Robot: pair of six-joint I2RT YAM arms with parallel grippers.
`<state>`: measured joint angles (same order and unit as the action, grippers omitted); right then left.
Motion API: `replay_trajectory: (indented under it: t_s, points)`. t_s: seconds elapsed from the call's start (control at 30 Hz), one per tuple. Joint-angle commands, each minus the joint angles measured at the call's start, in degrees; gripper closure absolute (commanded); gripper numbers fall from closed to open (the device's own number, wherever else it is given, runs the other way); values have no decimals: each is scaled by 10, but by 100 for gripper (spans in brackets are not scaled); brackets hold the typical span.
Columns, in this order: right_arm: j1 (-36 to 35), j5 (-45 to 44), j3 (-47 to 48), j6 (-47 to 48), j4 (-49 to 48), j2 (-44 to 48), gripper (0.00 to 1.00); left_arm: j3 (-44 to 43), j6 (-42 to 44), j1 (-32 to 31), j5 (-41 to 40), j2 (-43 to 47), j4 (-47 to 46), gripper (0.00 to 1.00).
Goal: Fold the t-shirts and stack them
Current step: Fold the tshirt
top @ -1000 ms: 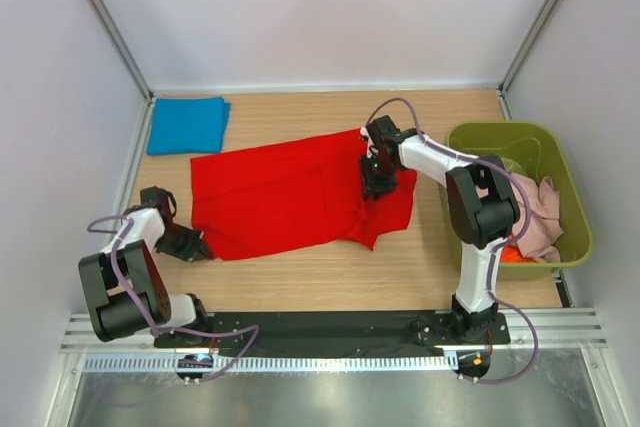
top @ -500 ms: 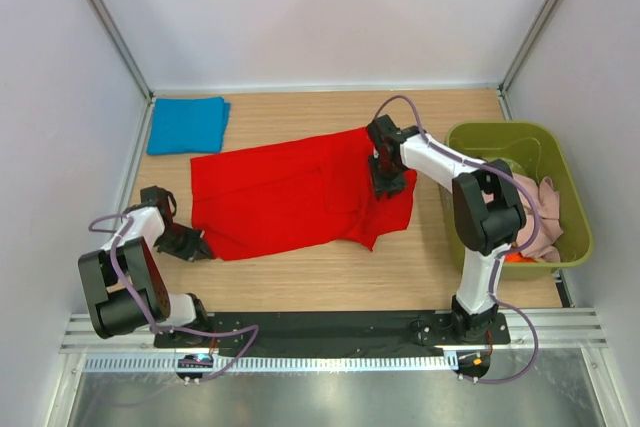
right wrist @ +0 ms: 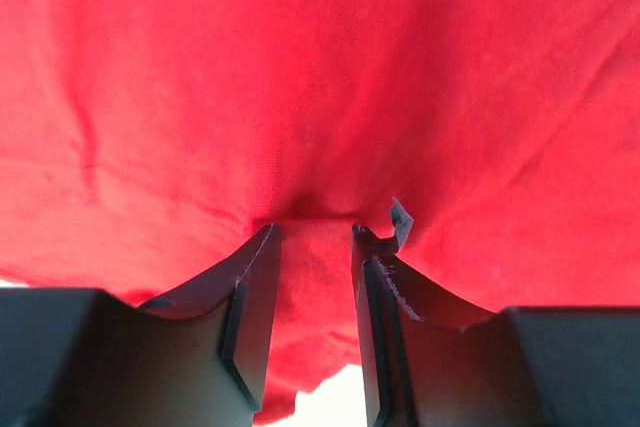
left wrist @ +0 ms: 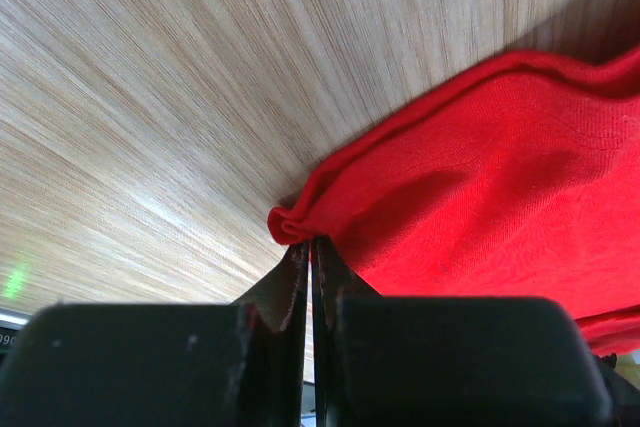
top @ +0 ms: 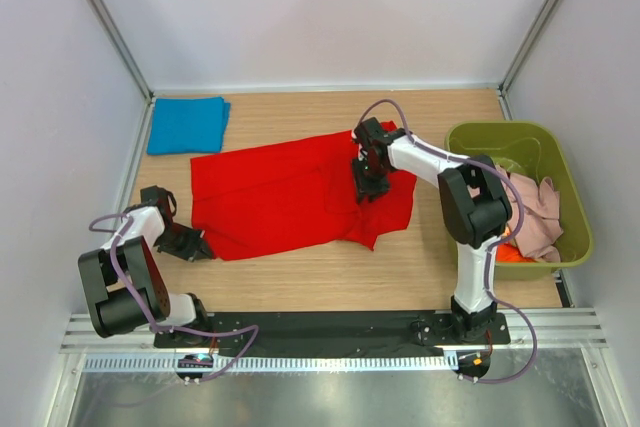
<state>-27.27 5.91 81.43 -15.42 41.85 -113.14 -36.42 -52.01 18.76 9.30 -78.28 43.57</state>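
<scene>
Red t-shirt (top: 290, 192): light, limp, bunches easily, so grip at hems/corners; L gripper (left wrist: 308, 247) clenched on near-left corner, R gripper (right wrist: 315, 232) jaws apart astride a mid-cloth pucker.

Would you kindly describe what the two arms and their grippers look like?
Both the left arm and right arm have white links between bulky black joints, each trailed by a lilac cable. The left gripper and right gripper have matte black, wedge-shaped fingers.
</scene>
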Motion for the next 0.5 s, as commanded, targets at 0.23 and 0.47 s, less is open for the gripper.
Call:
replay_trajectory:
  t_s: [0.23, 0.47]
  points:
    - [1, -49, 27, 18, -5, -25, 55, 0, 9, -2, -9, -11, -9, 100]
    - [1, -40, 21, 26, -8, -32, 55, -1, 9, -3, -10, -13, -11, 100]
